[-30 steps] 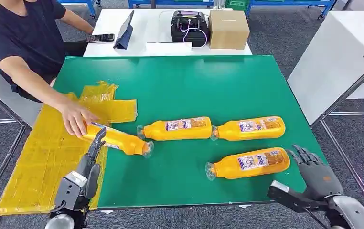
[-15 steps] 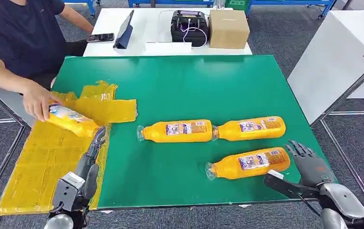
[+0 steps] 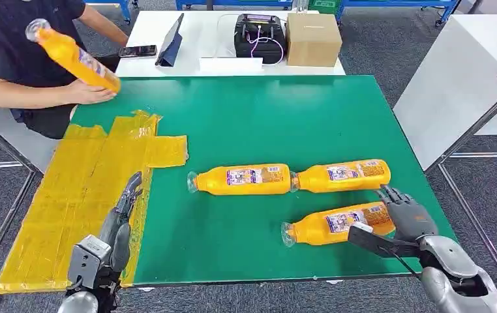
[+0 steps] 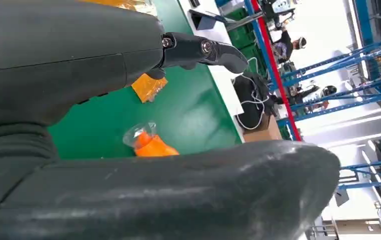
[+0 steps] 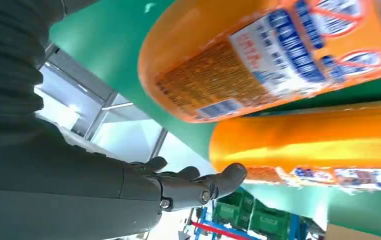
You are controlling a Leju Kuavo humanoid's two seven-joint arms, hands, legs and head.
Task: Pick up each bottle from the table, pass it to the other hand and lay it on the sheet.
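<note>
- Orange bottles: three lie on the green table (image 3: 246, 117); nearest bottle (image 3: 337, 223), middle bottle (image 3: 240, 179), far bottle (image 3: 342, 174).
- Fourth bottle (image 3: 73, 57): held up by a person's hand (image 3: 92, 94), off the yellow sheet (image 3: 70, 195).
- Right hand (image 3: 406, 218): fingers apart, beside the nearest bottle's base; contact cannot be told.
- Left hand (image 3: 120, 218): fingers straight, empty, over the sheet's edge.

Bare green table (image 3: 246, 124) behind bottles (image 3: 242, 179)
</note>
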